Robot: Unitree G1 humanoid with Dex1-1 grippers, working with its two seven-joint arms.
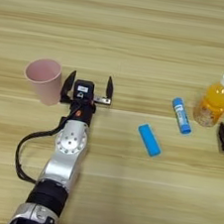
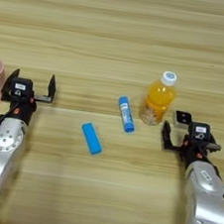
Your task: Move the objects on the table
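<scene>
A pink cup [image 1: 43, 80] stands upright at the left of the table [image 1: 135, 27]. My left gripper [image 1: 89, 85] is open just right of it; its left finger is close beside the cup wall and nothing lies between the fingers. An orange-juice bottle [image 2: 157, 102] with a white cap stands at the right. A blue tube [image 2: 126, 114] lies left of the bottle, and a blue flat bar [image 2: 91, 138] lies nearer me. My right gripper [image 2: 190, 139] is open, just right of the bottle. A small beige square [image 2: 183, 118] with a black centre lies just beyond its fingers.
A black cable [image 1: 22, 152] loops off the left arm onto the table at the near left. The right forearm [image 2: 203, 196] reaches in from the bottom right.
</scene>
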